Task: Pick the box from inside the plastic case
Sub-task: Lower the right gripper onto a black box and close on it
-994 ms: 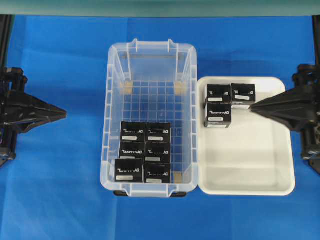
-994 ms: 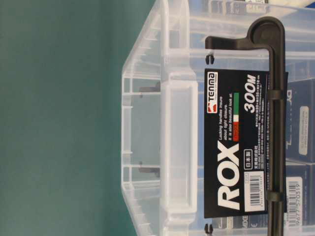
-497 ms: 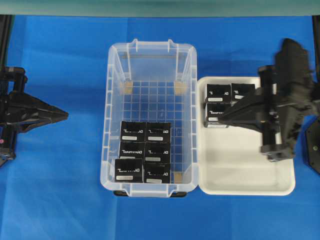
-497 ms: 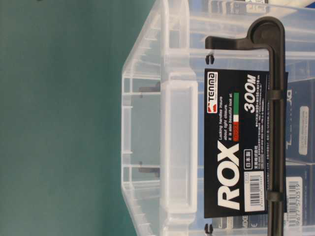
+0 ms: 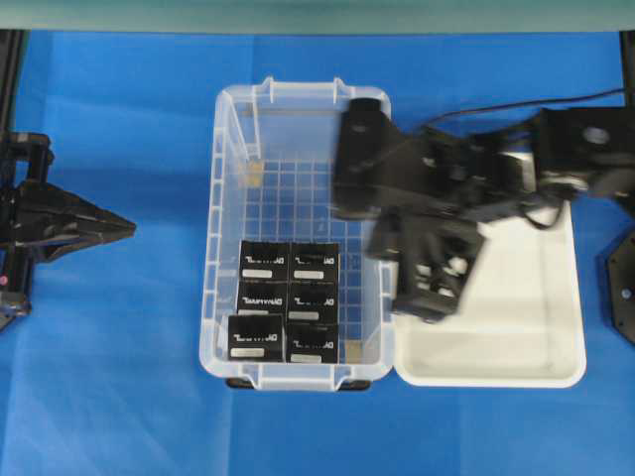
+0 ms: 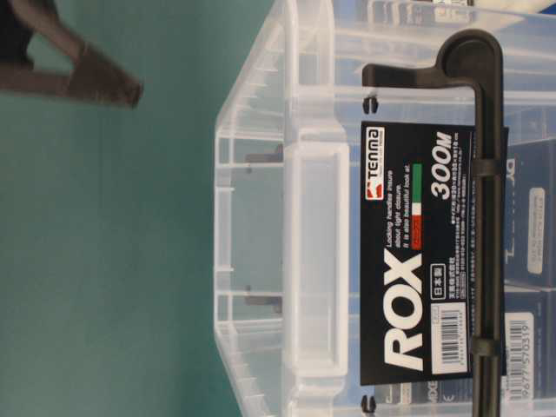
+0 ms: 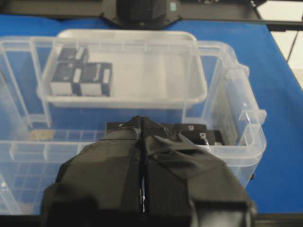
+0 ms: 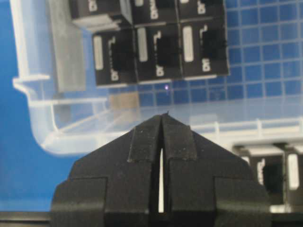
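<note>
Right hand (image 5: 429, 297) hangs blurred over the seam between the plastic case (image 5: 228, 238) and the white tray (image 5: 556, 327) in the overhead view, its arm stretched in from three o'clock; the boxes (image 5: 288, 300), six of them, sit packed at the six o'clock end of the case floor, while the left hand (image 5: 124, 227) waits at nine o'clock, well apart. From bench level only the case's labelled end wall shows, with a dark tip up at eleven o'clock. The left wrist view shows its own fingers pressed together. The right wrist view shows its fingers pressed together too, holding nothing, with boxes at twelve o'clock beyond the rim. I'd call this the approach: next it must spread its fingers and drop onto one box.
</note>
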